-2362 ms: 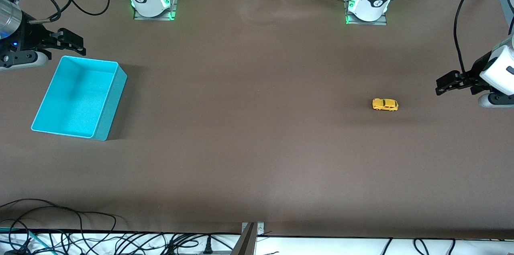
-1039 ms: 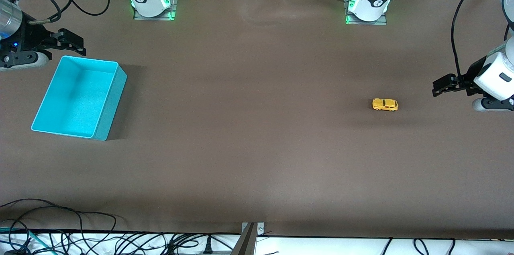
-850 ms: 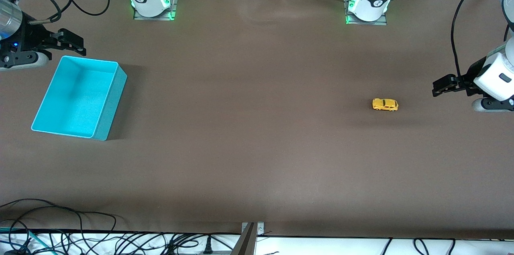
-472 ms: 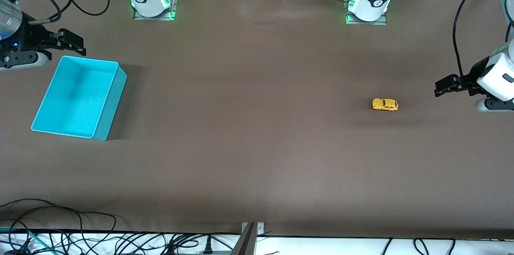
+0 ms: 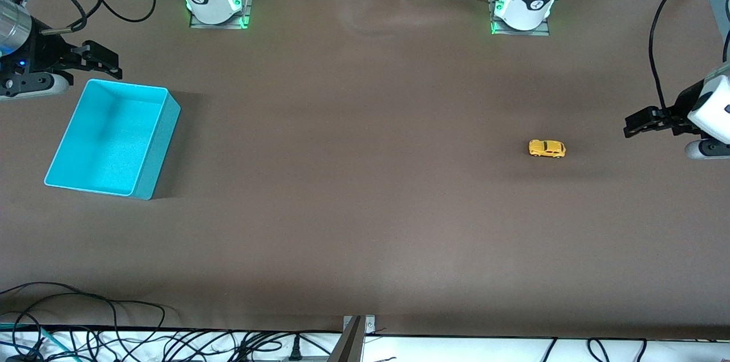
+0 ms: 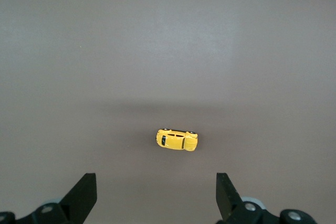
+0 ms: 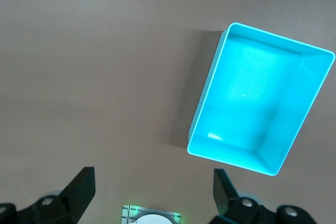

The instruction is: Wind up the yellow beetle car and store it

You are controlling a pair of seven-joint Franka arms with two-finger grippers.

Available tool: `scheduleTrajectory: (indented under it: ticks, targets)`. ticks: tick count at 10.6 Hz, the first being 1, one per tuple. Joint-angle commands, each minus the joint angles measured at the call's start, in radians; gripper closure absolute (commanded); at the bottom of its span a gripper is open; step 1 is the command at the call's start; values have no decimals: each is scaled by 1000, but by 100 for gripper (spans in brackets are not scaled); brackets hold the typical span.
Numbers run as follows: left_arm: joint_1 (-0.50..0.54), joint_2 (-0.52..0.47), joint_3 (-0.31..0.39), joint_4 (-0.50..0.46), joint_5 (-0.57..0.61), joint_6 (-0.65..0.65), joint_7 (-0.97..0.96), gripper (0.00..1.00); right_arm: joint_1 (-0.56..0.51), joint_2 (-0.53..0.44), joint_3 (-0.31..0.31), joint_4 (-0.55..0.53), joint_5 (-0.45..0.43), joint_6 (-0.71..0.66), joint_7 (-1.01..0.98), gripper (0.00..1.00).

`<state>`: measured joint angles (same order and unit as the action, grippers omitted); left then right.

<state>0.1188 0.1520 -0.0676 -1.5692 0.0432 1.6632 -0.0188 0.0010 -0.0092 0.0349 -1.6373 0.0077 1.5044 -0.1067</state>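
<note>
Your yellow beetle car [image 5: 547, 148] sits on the brown table [image 5: 365, 208] toward the left arm's end | left gripper [image 5: 633, 124] near it, wide open, empty | right gripper [image 5: 108, 62] waits beside the teal bin [image 5: 155, 151], open, empty

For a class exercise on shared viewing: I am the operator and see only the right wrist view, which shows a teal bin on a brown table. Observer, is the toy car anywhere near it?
Observer: No. The yellow car sits on the table toward the left arm's end; the teal bin is at the right arm's end.
Operator: Is the car held?
Observer: No. The left gripper is open, with the car apart from its fingers.
Operator: Where is my gripper?
Observer: The right gripper is open, beside the bin's corner that lies farthest from the front camera.
</note>
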Motion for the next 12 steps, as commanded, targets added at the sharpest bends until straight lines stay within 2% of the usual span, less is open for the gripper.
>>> scheduleTrajectory:
  ticks: [1,7,11,12]
  targets:
    - [5,8,0,9,-26,-11,13,0,-7,11,-1,25,20,-19,-18,0]
    - [7,8,0,5,-28,-11,-9,0,-7,9,-1,25,20,-20,-19,0]
    - [8,17,0,-5,-31,-11,-309,0,-7,11,-1,24,20,-20,-19,0]
    - [27,17,0,-6,-61,-11,-375,0,-7,11,-1,22,20,-20,-19,0]
